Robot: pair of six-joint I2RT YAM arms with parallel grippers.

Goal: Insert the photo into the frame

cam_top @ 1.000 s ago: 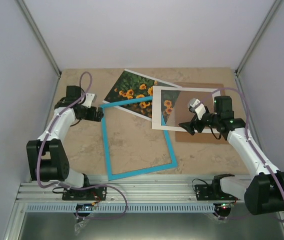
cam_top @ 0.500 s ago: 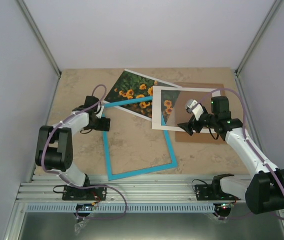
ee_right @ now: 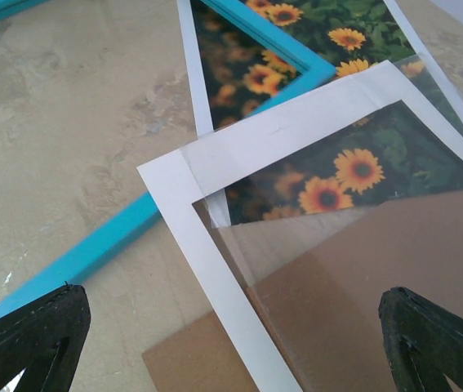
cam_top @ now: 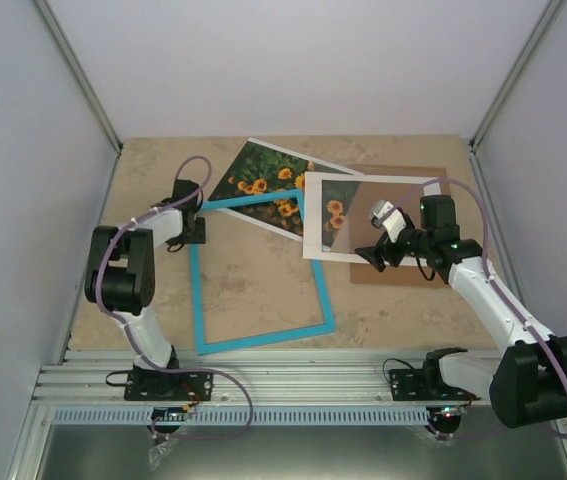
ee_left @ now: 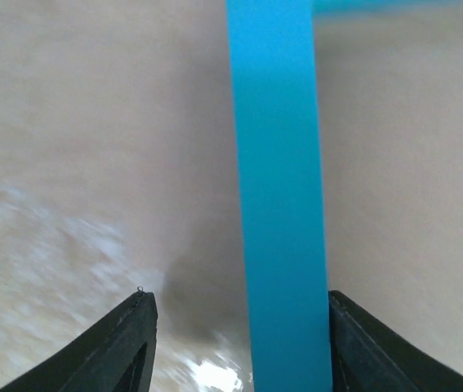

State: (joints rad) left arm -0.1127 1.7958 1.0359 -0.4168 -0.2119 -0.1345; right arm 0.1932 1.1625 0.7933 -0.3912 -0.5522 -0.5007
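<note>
Top external view: the frame (cam_top: 195,290) lies flat on the bench (cam_top: 413,310) in the lower middle of the picture, a little turned; its upper right corner rests on top of the photo (cam_top: 258,172)
Photo: flat on the bench at the upper middle, its right part under the white mat (cam_top: 313,242); it is not in the frame yet
Mat and board: the mat lies partly on the photo and partly on the brown backing board (cam_top: 403,272) at the right
Left hand (ee_left: 237,296): at the upper left corner of the frame; in the left wrist view the two fingers stand apart with the blue rail between them, one finger at the rail edge and the other clear of it, so I judge that it does not pinch yet
Right hand (ee_right: 227,287): spread wide and holding nothing, over the lower part of the mat
Frame, handling: probably light and stiff; the smooth bench may let it slide, and the pane may be fragile, so the thin rail near a corner is the place to hold
Photo, handling: a thin sheet, light and easy to bend, hard to lift when it lies flat; the free upper left corner looks the best place, because nothing covers it there
Risk: pulling the photo while the mat and the frame corner press on it could crease it
</note>
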